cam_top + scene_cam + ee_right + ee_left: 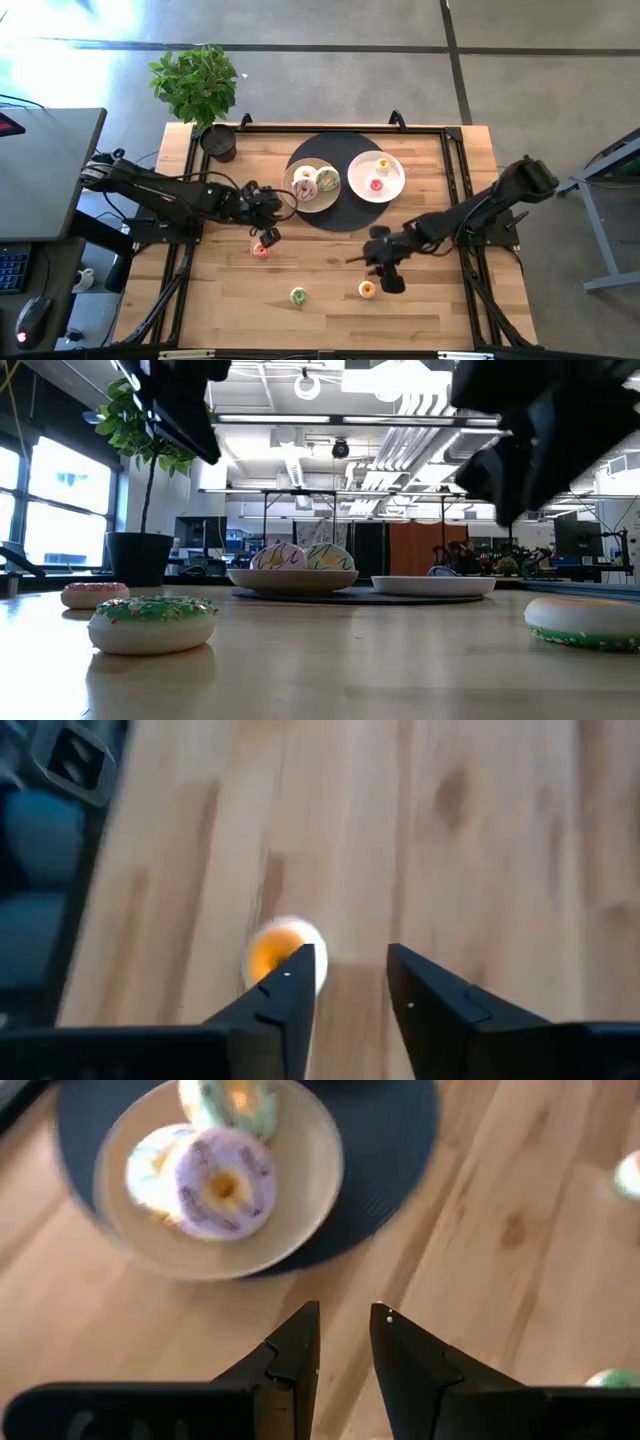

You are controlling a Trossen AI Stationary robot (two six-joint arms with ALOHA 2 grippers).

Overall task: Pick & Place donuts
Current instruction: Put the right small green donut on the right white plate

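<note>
- Over the wooden table in the high view, the right gripper is hanging just off an orange mini donut, which is lying at its 7 o'clock. A green mini donut is sitting loose toward 9 o'clock from the orange one; a pink mini donut is lying just under the left gripper. Three bigger donuts are sitting on the cream plate, two minis on the white plate, both on the dark mat.
- At table height in the low view, a green-sprinkled donut is sitting nearest, a pink one behind at 10 o'clock, another donut edge at 3 o'clock. Both arms are showing only as dark shapes above.
- From the left wrist, the left claw is released, fingers narrowly apart, nothing between them, facing the cream plate with its lilac-iced donut.
- From the right wrist, the right claw is released and empty; the orange donut is sitting partly behind one finger, not between the two.
- Step, as I judge it: right arm lining up to pick the orange mini. Next move calls for shifting sideways until the donut is centred between the fingers, then lowering and closing.
</note>
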